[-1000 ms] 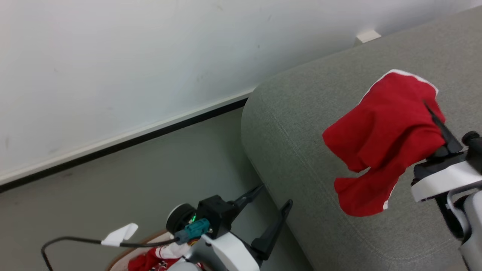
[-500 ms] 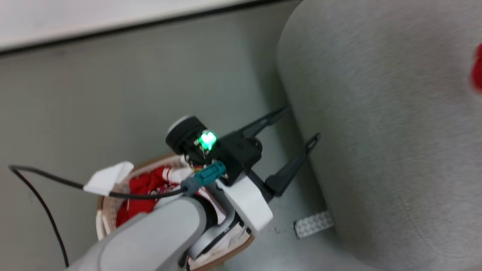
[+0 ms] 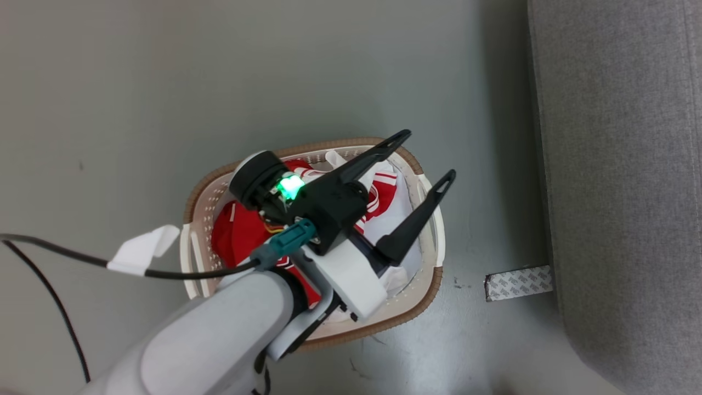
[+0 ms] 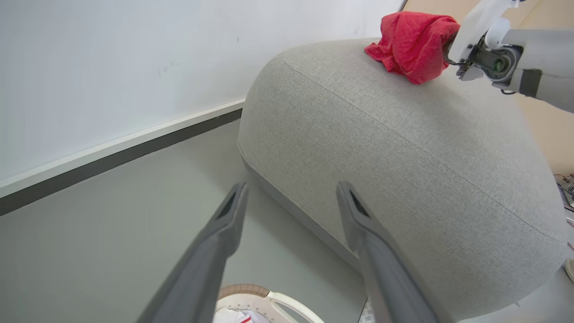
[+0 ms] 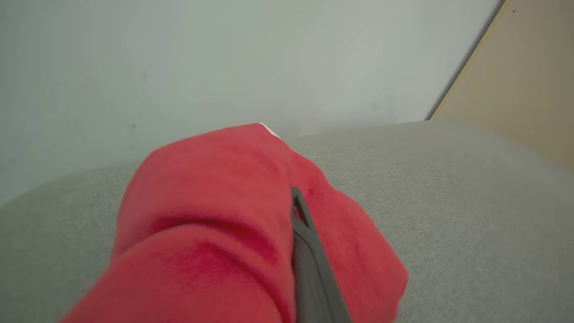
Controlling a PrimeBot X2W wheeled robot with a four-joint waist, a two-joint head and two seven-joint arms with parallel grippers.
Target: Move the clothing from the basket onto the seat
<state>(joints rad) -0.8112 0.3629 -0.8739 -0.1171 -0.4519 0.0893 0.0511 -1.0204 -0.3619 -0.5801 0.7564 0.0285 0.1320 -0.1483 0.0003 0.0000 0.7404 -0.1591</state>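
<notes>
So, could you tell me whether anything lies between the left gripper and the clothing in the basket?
Nothing visible does. The left gripper hangs open above the basket, and the red clothing lies uncovered inside, with no lid or other item over it.

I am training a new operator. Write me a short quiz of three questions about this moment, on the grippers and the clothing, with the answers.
1. True or false: the left gripper is open above the basket.
2. Choose one: the red garment at the right gripper is over A the floor, B the seat, C the basket.
3. What colours has the clothing in the basket?
Key: 1 true; 2 B; 3 red and white.
</notes>
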